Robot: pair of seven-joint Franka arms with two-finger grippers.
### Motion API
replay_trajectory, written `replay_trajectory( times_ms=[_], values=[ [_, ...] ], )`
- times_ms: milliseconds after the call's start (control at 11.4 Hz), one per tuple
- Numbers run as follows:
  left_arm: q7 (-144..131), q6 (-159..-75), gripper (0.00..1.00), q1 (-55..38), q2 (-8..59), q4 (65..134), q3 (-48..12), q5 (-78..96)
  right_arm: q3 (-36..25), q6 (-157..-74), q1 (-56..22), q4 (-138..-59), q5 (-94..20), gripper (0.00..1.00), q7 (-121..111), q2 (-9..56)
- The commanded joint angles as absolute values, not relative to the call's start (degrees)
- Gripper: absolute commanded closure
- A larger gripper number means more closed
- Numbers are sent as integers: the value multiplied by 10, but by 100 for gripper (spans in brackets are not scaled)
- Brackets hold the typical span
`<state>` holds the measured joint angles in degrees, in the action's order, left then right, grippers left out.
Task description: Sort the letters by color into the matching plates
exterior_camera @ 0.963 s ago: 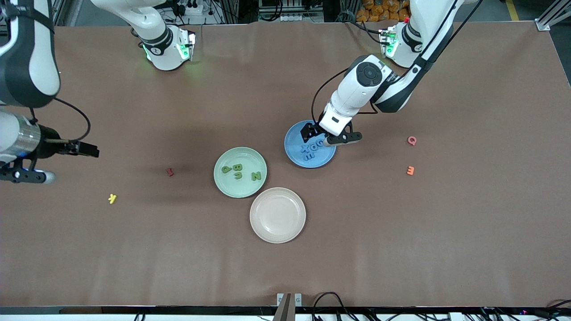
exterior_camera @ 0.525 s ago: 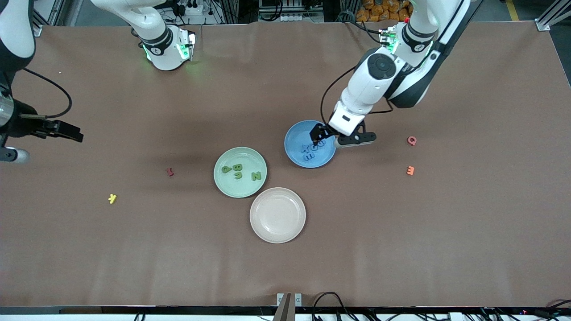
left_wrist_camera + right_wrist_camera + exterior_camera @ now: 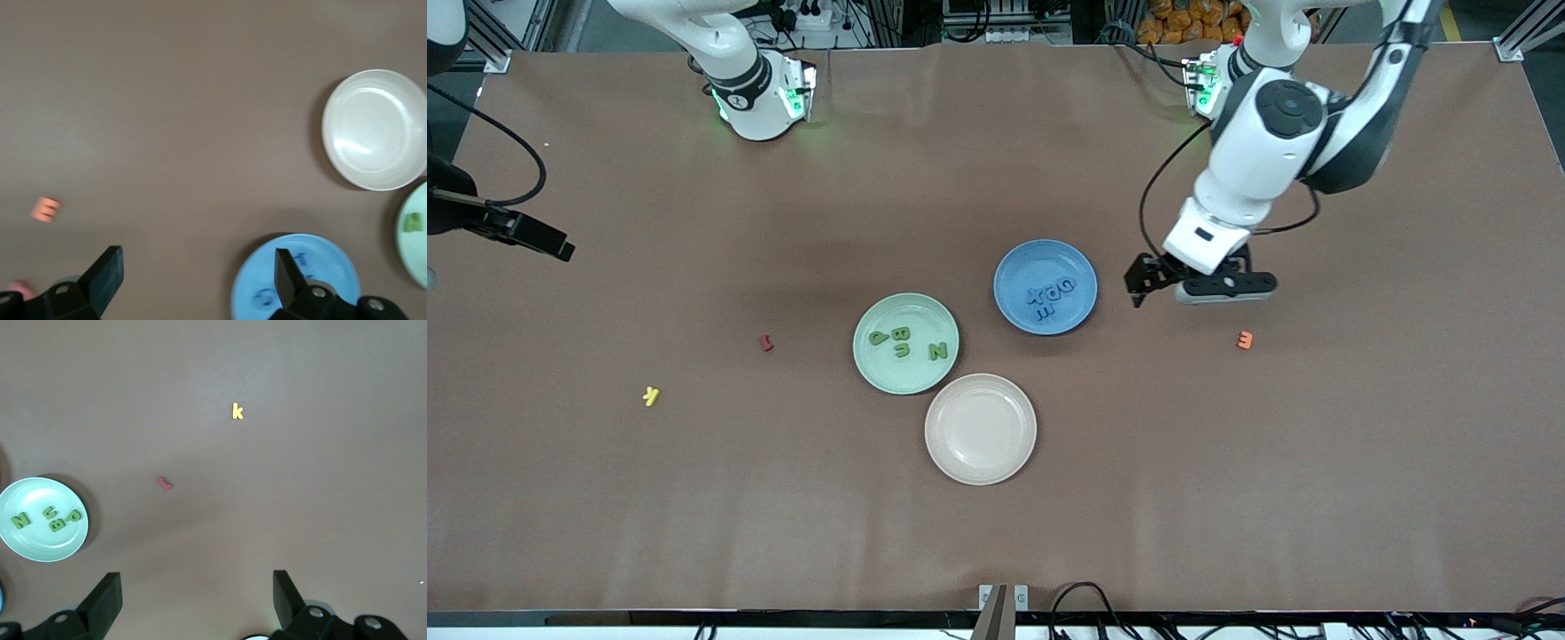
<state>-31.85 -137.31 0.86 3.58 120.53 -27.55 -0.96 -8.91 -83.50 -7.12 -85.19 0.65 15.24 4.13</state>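
Observation:
The blue plate [image 3: 1032,263] holds several blue letters [image 3: 1052,293]. Beside it, toward the right arm's end and a little nearer the camera, the pale green plate [image 3: 911,311] holds several green letters [image 3: 901,341]. My left gripper [image 3: 1138,286] hangs open and empty over bare table between the blue plate and an orange letter. In the left wrist view the left gripper [image 3: 198,275] has the blue plate [image 3: 327,267] at one fingertip. My right gripper [image 3: 538,238] is open and empty above the right arm's end of the table. The right wrist view shows the green plate [image 3: 40,497].
A beige plate [image 3: 980,453] lies nearest the camera, touching the green plate. Loose letters lie on the table: an orange E [image 3: 1245,340], a red one [image 3: 766,342], a yellow K [image 3: 651,396]. A pink letter [image 3: 20,288] shows by the left gripper's finger.
My left gripper has moved off the blue plate toward the left arm's end, over bare table, opening fully on the way. My right gripper has drawn back toward the table's edge.

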Motion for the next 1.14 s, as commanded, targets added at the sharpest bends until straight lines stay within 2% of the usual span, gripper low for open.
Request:
replay_trajectory(
  times_ms=[0,438,788,1051],
  values=[
    [-181,-1255,0,4,-16,1178,-209,5,-88,-856,-70,-867,18,0,167,33],
    [-10,-1135,0,-11,-56,1151,-92,18,-88,-875,-71,-855,11,0,167,35],
    [-18,-1063,0,-7,-62,1094,-71,8,-86,-888,-67,-857,11,0,166,37],
    [-15,-1034,0,-8,-57,1042,-48,-17,-20,-900,-4,-860,11,0,159,39]
  ],
)
